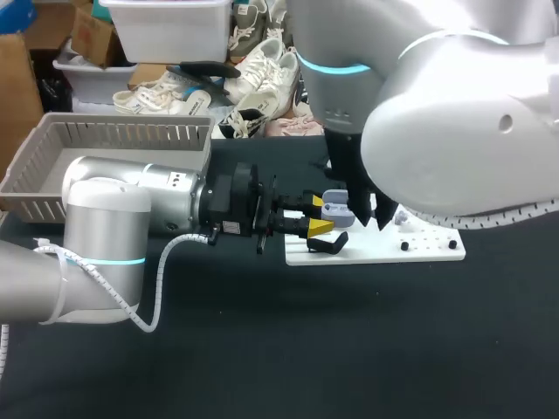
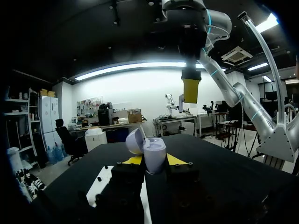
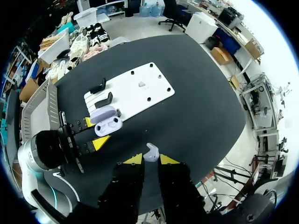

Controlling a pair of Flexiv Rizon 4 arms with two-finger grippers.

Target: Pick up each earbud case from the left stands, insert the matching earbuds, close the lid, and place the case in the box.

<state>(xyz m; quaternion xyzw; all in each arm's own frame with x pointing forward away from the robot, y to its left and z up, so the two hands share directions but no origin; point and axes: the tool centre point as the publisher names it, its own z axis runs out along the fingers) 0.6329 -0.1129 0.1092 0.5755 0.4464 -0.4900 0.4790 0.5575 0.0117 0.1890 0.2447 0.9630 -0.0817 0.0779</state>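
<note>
Left gripper (image 2: 152, 161) pinches the earbud case (image 2: 154, 154) by its sides, above the white stand plate's (image 3: 140, 88) edge; its sockets face up, lid swung back toward the plate; right gripper (image 3: 146, 159), overhead and pointing down, is clamped on one earbud (image 3: 151, 151).

earbud case (image 2: 152, 154): only near end hidden between left gripper (image 2: 154, 160) fingertips
white plate (image 1: 419, 249): far edge covered by right arm (image 1: 454, 131)
basket (image 1: 52, 166): near wall partly behind left arm (image 1: 105, 236)
earbud (image 3: 151, 152): too small to tell which side
</note>
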